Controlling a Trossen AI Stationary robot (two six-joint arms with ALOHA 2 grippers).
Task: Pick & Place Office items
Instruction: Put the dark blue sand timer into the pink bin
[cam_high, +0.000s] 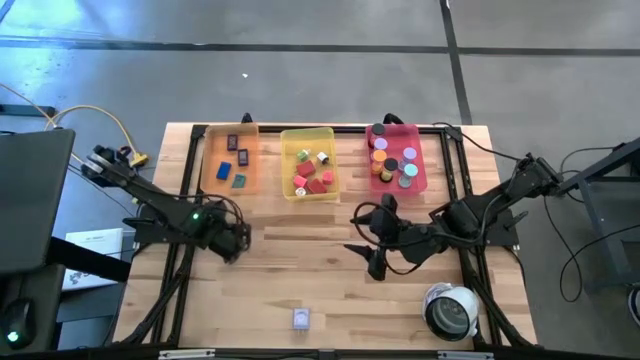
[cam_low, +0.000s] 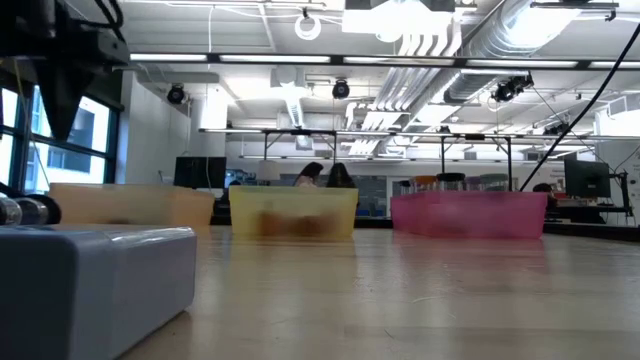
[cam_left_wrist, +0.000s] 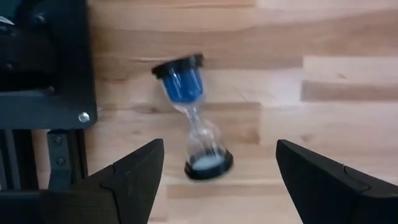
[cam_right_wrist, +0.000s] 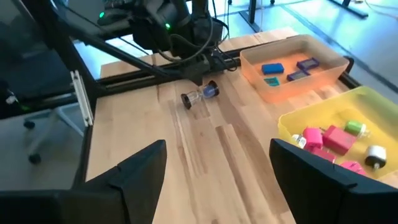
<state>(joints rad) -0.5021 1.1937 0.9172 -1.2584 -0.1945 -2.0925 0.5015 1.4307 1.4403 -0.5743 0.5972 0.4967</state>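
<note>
Left claw (cam_left_wrist: 214, 180) wide open, nothing held, hanging over the wood table (cam_high: 300, 270) with a small hourglass (cam_left_wrist: 191, 117) lying on its side between and just ahead of its fingers (cam_left_wrist: 134, 180), blue sand in the far bulb. Right claw (cam_right_wrist: 214, 180) also wide open and empty, over mid-table, facing the left arm; from it the hourglass (cam_right_wrist: 200, 94) lies well ahead, under the left claw. Office items already sorted beyond both claws at the far edge: flat blue and purple rectangles in the orange tray (cam_high: 229, 160), red and pink cubes in the yellow tray (cam_high: 309, 163), small hourglasses in the pink tray (cam_high: 397, 159). One lavender cube (cam_high: 301, 319) sits alone near the front edge, between the claws. Round white-grey device (cam_high: 449, 310) near the right claw's side, front corner.
</note>
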